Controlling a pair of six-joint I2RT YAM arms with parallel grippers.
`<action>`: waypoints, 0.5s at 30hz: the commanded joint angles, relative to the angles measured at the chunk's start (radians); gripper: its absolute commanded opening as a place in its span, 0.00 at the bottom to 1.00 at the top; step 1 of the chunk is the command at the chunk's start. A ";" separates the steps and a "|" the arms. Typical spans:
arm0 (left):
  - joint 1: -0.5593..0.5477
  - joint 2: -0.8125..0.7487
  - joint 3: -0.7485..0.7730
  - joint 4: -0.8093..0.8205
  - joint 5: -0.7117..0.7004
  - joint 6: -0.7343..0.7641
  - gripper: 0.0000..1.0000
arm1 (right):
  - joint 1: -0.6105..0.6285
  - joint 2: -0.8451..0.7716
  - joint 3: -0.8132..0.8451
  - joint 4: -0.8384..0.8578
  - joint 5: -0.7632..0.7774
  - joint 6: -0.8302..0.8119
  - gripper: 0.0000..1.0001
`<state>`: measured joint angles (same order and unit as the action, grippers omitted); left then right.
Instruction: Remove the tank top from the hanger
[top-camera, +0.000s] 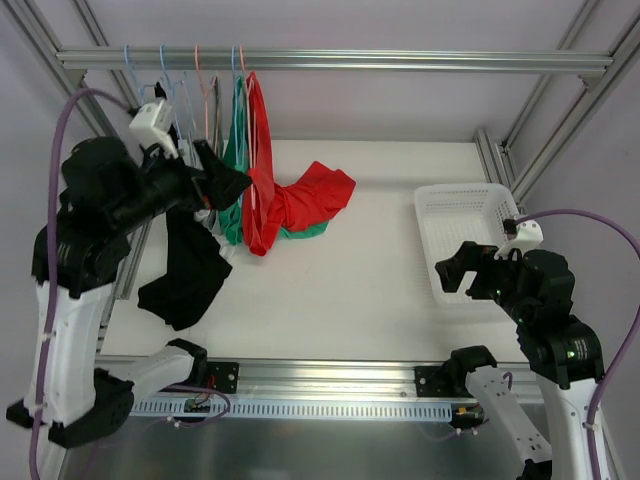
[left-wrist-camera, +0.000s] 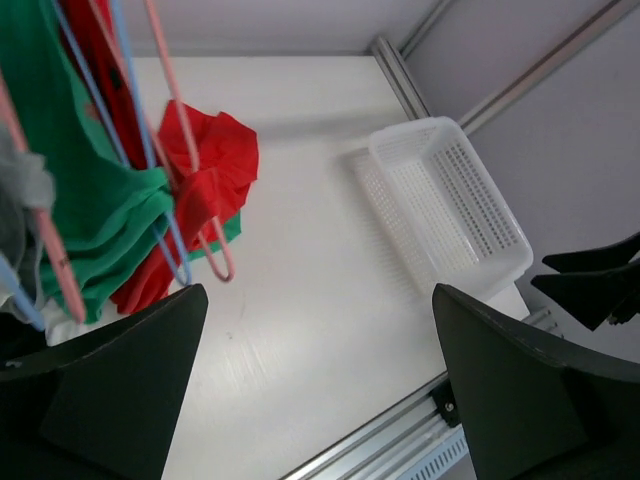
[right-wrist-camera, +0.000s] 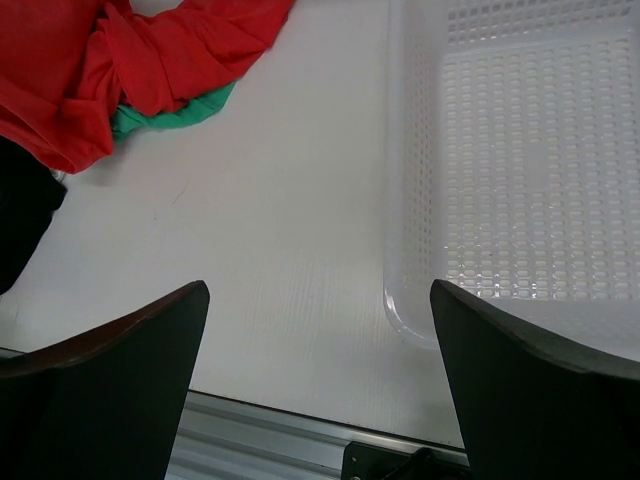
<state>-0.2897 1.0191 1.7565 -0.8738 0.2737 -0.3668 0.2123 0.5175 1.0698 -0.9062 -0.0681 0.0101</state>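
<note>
The white table (top-camera: 340, 290) carried the whole work area, with an aluminium rail (top-camera: 400, 60) spanning its far side overhead. A white perforated basket (top-camera: 465, 215) stood on the table at the right. On the left, several garments hung from the rail. A black garment (top-camera: 190, 275) hung lowest, at the near left. The red tank top (top-camera: 262, 200) was on its hanger, with its lower part spread on the table behind. A green tank top (top-camera: 237, 150) hung just beside it, and some green cloth showed under the red folds. A pink hanger (left-wrist-camera: 170, 75) was among the thin wire hangers there. The left gripper (top-camera: 232, 184) was raised close against the hanging garments; contact could not be confirmed. Its jaws stood wide apart, with nothing between them. The right gripper (top-camera: 455, 272) hovered at the basket's near left corner, likewise spread wide and empty.
</note>
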 joint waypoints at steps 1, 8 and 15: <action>-0.191 0.154 0.140 0.045 -0.275 0.014 0.99 | 0.004 -0.004 -0.027 0.041 -0.036 0.021 0.99; -0.355 0.383 0.291 0.045 -0.699 0.141 0.76 | 0.004 -0.030 -0.059 0.046 -0.078 0.028 0.99; -0.355 0.484 0.291 0.050 -0.866 0.160 0.62 | 0.004 -0.033 -0.074 0.056 -0.105 0.025 0.99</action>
<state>-0.6407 1.5162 2.0159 -0.8478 -0.4469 -0.2390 0.2131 0.4889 1.0019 -0.8982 -0.1444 0.0261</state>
